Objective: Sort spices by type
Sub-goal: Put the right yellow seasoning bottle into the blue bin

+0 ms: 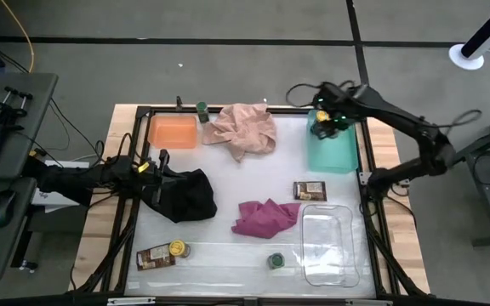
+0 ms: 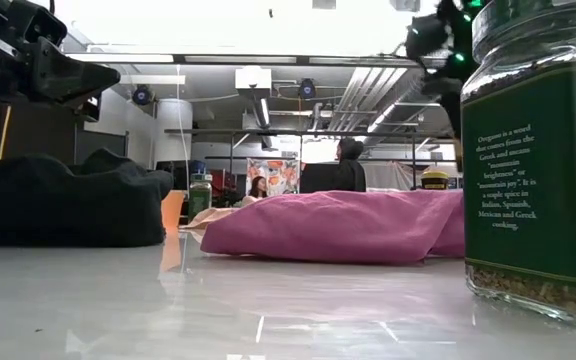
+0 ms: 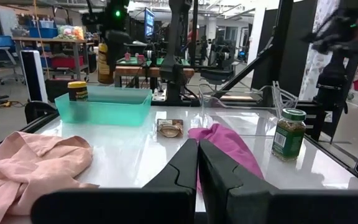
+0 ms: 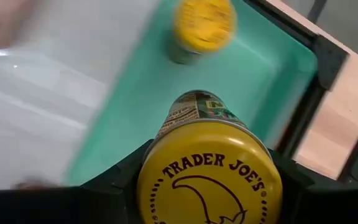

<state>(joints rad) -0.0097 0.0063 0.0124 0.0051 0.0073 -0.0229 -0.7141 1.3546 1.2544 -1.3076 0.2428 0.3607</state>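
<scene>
My right gripper (image 1: 324,125) hangs over the teal tray's (image 1: 334,153) far end, shut on a yellow-lidded jar (image 4: 209,177). A second yellow-lidded jar (image 4: 202,28) stands in that tray. On the table are a yellow-lidded jar (image 1: 179,248) standing upright, a brown packet (image 1: 154,257) beside it and another packet (image 1: 310,190). One green-lidded jar (image 1: 276,260) stands near the front and another (image 1: 202,110) at the far edge. My left gripper (image 3: 197,165) is shut, above the black cloth (image 1: 185,195), touching nothing. My right gripper pinches the yellow-lidded jar between its two fingers (image 4: 126,174), just under the lid (image 4: 210,186), one finger on each side. The fingers come from above, pointing down. The jar hangs upright, lid toward the wrist, lifted clear over the teal tray.
An orange tray (image 1: 173,132) sits at the far left and a clear tray (image 1: 330,242) at the near right. A pink cloth (image 1: 243,129) lies at the far middle, a magenta cloth (image 1: 266,217) in the centre. The dark frame (image 1: 134,212) runs along the table's edges.
</scene>
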